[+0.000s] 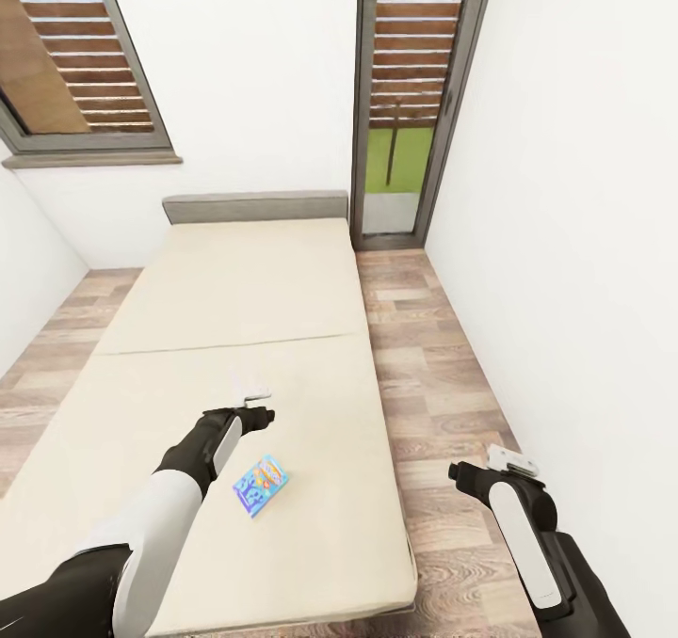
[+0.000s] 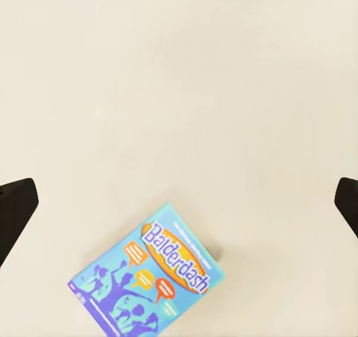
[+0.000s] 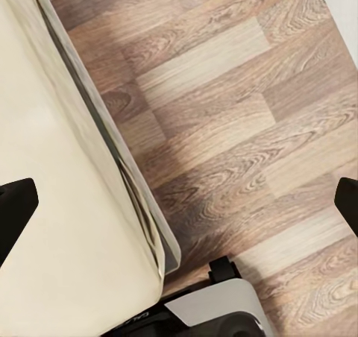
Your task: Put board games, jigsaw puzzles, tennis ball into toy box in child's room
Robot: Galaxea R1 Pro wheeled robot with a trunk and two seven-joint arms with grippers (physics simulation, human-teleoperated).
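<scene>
Left claw (image 1: 254, 399) wide, hovering over bed (image 1: 235, 299) near blue board game (image 1: 261, 486). Right claw (image 1: 513, 461) wide above floor (image 1: 443, 412).

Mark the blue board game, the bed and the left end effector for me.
blue board game (image 2: 145, 271): left wrist view, middle of its printed lid.
bed (image 1: 245, 290): head view, bare mattress.
left end effector (image 1: 256, 406): head view, between its fingertips.

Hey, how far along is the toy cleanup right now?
Nothing looks packed from here. The blue board game lies flat on the bed, ungrasped. The left gripper hangs open above the mattress beside it; the right gripper, also open, is over the floor. Grasping and carrying remain.
</scene>
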